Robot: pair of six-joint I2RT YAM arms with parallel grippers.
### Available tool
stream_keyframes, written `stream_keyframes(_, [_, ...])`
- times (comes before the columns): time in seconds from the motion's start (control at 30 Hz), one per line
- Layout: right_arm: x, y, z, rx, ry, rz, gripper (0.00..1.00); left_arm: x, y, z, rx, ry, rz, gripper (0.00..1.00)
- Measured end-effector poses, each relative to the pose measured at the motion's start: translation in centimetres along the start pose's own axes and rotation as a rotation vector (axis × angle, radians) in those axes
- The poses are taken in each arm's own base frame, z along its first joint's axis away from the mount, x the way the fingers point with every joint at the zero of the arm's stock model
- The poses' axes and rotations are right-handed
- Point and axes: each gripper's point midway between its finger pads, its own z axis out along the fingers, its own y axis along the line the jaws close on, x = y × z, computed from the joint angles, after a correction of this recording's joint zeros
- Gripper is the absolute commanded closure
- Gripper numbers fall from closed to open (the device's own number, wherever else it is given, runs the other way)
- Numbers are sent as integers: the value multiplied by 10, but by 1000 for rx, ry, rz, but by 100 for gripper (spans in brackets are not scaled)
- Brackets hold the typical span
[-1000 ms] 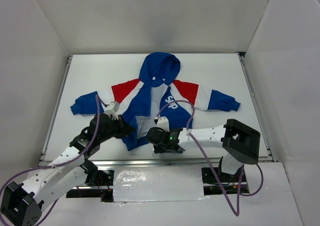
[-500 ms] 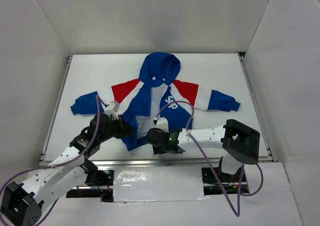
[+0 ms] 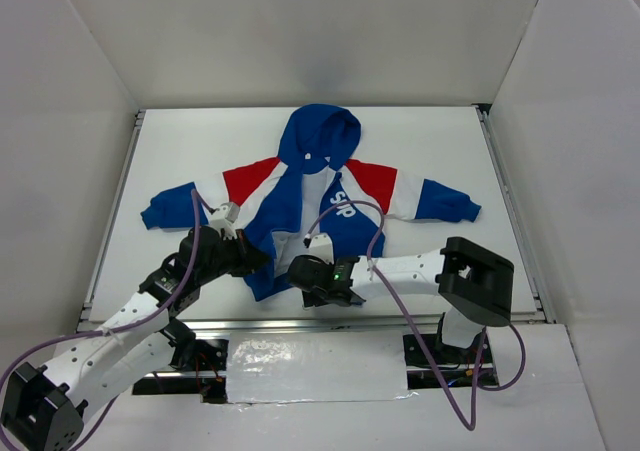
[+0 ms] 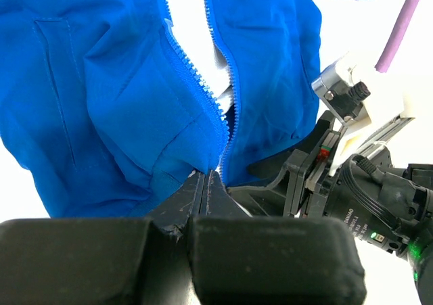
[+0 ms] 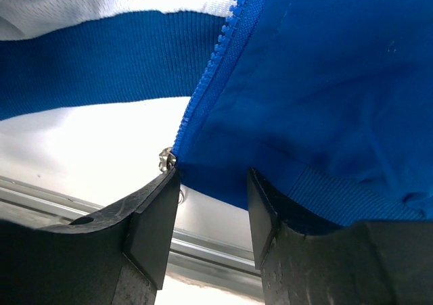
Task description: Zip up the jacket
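Jacket (image 3: 280, 206) lies flat and unzipped on the white table (image 3: 430, 141), hood away from my bases. My left gripper (image 4: 205, 181) is pinched tight on the hem end of one zipper edge. My right gripper (image 5: 212, 183) stands parted, straddling the other panel's hem corner, with the metal zipper pull (image 5: 166, 159) just beside one finger.

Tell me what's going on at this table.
Two robot arms are working at the bottom hem of a blue hooded jacket lying front-up on the white table. The left tool is pinched shut on the hem at the end of one zipper edge. The right tool sits open, its fingers straddling the other front panel's lower corner, beside a small metal zipper piece. The zipper is not yet joined, and the front lies open.
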Motion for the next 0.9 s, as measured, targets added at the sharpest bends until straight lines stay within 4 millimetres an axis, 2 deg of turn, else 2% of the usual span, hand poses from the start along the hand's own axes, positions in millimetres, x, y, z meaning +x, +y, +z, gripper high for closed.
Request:
stream_keyframes(0.37, [-4,11,7,-50,-34,53,62,1,1,0,-7,2,0,100])
stream_keyframes(0.47, [-3,15,11,-78,-44,84,59,6,6,2,-26,26,-6,100])
stream_keyframes(0.53, [-2,18,11,-87,-51,101,52,5,5,1,-22,22,-7,100])
stream_keyframes(0.7, [-1,27,9,-80,-82,92,51,0,1,-3,-4,-9,-2,100])
stream_keyframes(0.9, [-2,26,8,-29,-101,74,51,8,9,0,-38,28,-12,100])
